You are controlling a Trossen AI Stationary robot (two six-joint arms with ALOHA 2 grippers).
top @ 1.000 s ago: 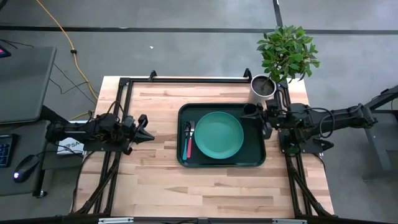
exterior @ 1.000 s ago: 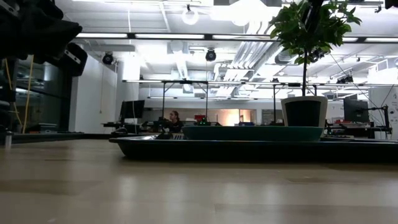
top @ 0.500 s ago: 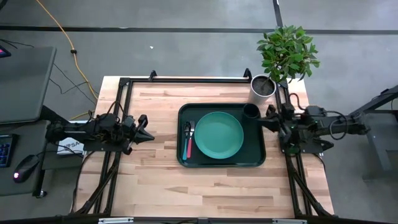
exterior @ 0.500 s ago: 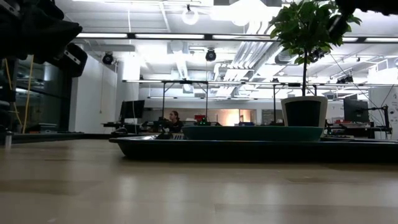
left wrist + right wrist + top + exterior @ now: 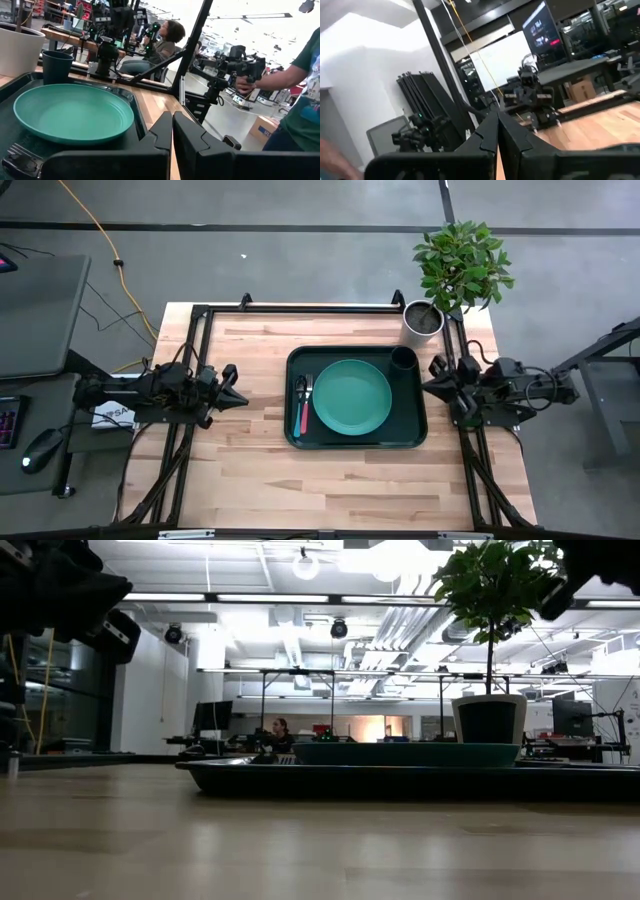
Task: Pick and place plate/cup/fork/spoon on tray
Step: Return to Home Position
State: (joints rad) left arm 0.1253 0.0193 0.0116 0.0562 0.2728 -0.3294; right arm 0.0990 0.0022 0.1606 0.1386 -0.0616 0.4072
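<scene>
The dark green tray (image 5: 410,430) lies at the table's middle, right of centre. On it rests the teal plate (image 5: 351,397) (image 5: 75,112). The black cup (image 5: 404,359) (image 5: 56,67) stands upright in the tray's far right corner. The pink-handled fork (image 5: 304,418) and the spoon (image 5: 298,392) lie side by side on the tray, left of the plate. My left gripper (image 5: 238,397) (image 5: 172,135) hovers shut left of the tray, pointing at it. My right gripper (image 5: 428,387) (image 5: 497,131) is shut just off the tray's right rim, touching nothing.
A white pot (image 5: 424,320) with a leafy plant stands at the table's far right corner, just behind the cup. Black frame rails (image 5: 300,308) run along the table's edges. Bare wood (image 5: 330,480) lies near the front. A person (image 5: 300,100) stands beyond the table's right side.
My right gripper has drawn back from above the cup toward the table's right edge, sinking as it went, and stayed shut. The cup has kept its place upright on the tray.
</scene>
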